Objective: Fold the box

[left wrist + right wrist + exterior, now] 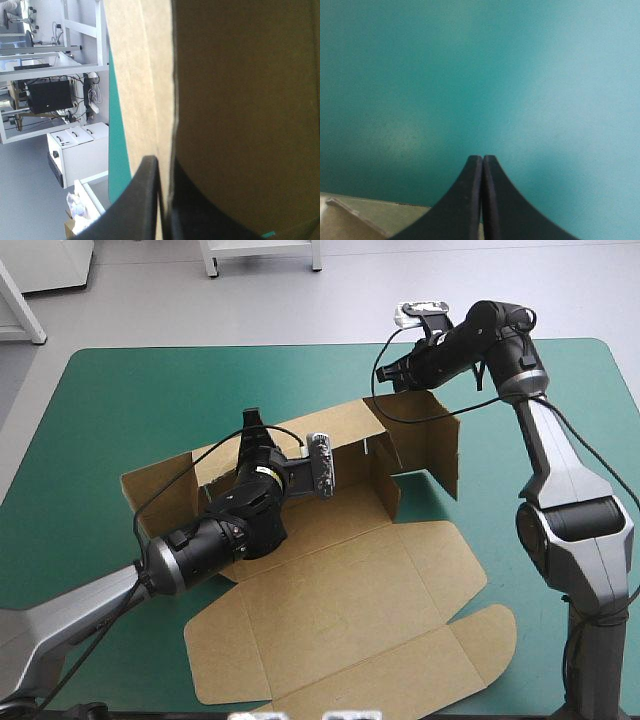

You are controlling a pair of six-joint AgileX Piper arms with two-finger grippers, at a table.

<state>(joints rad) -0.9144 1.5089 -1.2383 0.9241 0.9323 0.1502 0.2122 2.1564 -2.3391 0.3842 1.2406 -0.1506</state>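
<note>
The brown box (340, 590) lies mid-table with its far wall (330, 430) and side walls raised and the lid flat toward the near edge. My left gripper (250, 425) sits at the far wall's top edge. In the left wrist view the left gripper (162, 165) is all but shut with the board's edge (145, 75) between its fingers. My right gripper (386, 378) hovers just beyond the box's far right corner. The right gripper (482, 159) is shut on nothing over the teal-green cover, with a bit of board (360, 215) beside its base.
The right side wall (440, 445) stands upright under the right arm. Two rounded lid flaps (480, 635) reach toward the table's near edge. Bare teal-green cover (150, 390) lies beyond and left of the box.
</note>
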